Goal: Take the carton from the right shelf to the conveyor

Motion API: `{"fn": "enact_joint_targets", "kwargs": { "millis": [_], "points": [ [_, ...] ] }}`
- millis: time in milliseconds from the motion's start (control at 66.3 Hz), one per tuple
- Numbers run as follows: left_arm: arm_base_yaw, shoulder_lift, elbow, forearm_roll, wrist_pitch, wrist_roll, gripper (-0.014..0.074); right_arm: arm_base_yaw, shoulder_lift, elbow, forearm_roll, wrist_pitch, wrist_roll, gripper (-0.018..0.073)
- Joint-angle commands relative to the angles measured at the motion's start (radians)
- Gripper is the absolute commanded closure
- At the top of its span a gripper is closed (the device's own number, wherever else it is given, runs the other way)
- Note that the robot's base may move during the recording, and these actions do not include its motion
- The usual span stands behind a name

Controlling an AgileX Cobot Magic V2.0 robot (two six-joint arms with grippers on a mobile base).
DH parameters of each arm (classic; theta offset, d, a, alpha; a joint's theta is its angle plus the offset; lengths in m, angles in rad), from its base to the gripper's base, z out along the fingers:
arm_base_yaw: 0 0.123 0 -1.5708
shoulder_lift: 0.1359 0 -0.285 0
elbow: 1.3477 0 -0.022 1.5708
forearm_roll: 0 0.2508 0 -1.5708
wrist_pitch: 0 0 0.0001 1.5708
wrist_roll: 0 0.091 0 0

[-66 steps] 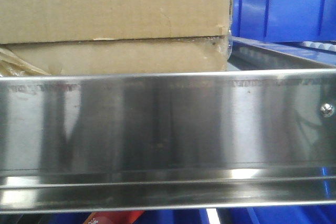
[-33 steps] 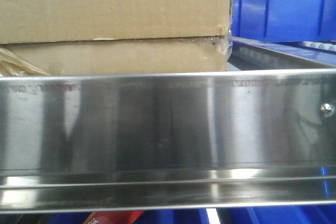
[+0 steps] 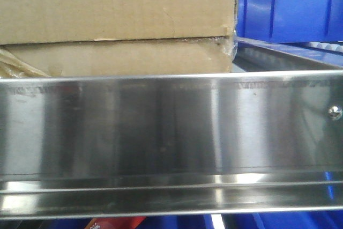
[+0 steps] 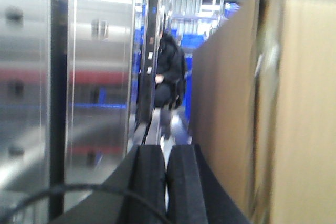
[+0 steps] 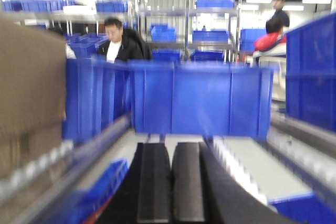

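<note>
The brown carton (image 3: 118, 20) sits on the shelf behind the shiny steel front rail (image 3: 171, 127), and yellowish tape shows at its lower left. In the left wrist view my left gripper (image 4: 167, 156) is shut on nothing, with the carton's side (image 4: 231, 103) close on its right. In the right wrist view my right gripper (image 5: 171, 153) is shut and empty. It is over the shelf lane to the right of the carton (image 5: 29, 87). The conveyor is out of view.
A blue plastic bin (image 5: 202, 98) stands across the lane ahead of the right gripper, with another blue bin (image 5: 315, 72) at the right. Pale roller tracks (image 5: 236, 166) line the lane. A steel upright (image 4: 94, 77) is left of the left gripper. People stand in the background.
Dark reflections on the steel rail have shifted and faded. The carton and the blue bin have not moved.
</note>
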Motion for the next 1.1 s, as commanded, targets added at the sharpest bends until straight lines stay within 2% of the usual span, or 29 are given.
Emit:
{"fn": "enact_joint_targets", "kwargs": {
  "millis": [0, 121, 166, 271, 392, 437, 543, 648, 739, 905, 995, 1086],
  "points": [
    [0.000, -0.003, -0.126, 0.012, 0.076, 0.000, 0.0577, 0.003, -0.003, -0.114, 0.005, 0.067, -0.007, 0.0627],
    [0.000, 0.024, -0.321, 0.078, 0.286, 0.000, 0.0490, 0.003, 0.021, -0.261, 0.005, 0.169, -0.007, 0.0615],
    [0.000, 0.054, -0.402, 0.089, 0.362, 0.000, 0.0432, 0.003, 0.043, -0.321, 0.005, 0.192, -0.007, 0.0573],
    [0.000, 0.129, -0.572, 0.089, 0.493, 0.000, 0.0290, 0.003, 0.102, -0.408, 0.005, 0.199, -0.007, 0.0348],
    [0.000, 0.230, -0.715, 0.084, 0.555, 0.000, 0.0161, 0.003, 0.171, -0.484, 0.005, 0.195, -0.007, 0.0064],
    [-0.002, 0.265, -0.753, 0.084, 0.561, 0.000, 0.0123, 0.003, 0.198, -0.501, 0.005, 0.195, -0.007, -0.0012],
    [-0.057, 0.322, -0.826, 0.045, 0.557, 0.014, 0.0064, 0.003, 0.257, -0.536, 0.027, 0.195, -0.007, -0.0001],
    [-0.158, 0.389, -0.902, -0.021, 0.623, 0.174, 0.0068, 0.007, 0.327, -0.586, 0.093, 0.197, -0.007, 0.0021],
    [-0.246, 0.465, -0.963, -0.049, 0.691, 0.199, 0.0071, 0.038, 0.385, -0.648, 0.131, 0.236, -0.007, 0.0054],
    [-0.371, 0.630, -1.050, -0.058, 0.736, 0.199, 0.0071, 0.165, 0.529, -0.791, 0.135, 0.343, -0.009, 0.0125],
    [-0.400, 0.724, -1.101, -0.058, 0.749, 0.199, 0.0071, 0.253, 0.620, -0.861, 0.135, 0.385, -0.009, 0.0129],
    [-0.401, 0.814, -1.176, -0.058, 0.777, 0.197, 0.0071, 0.347, 0.727, -0.955, 0.135, 0.455, -0.011, 0.0099]
  ]
}}
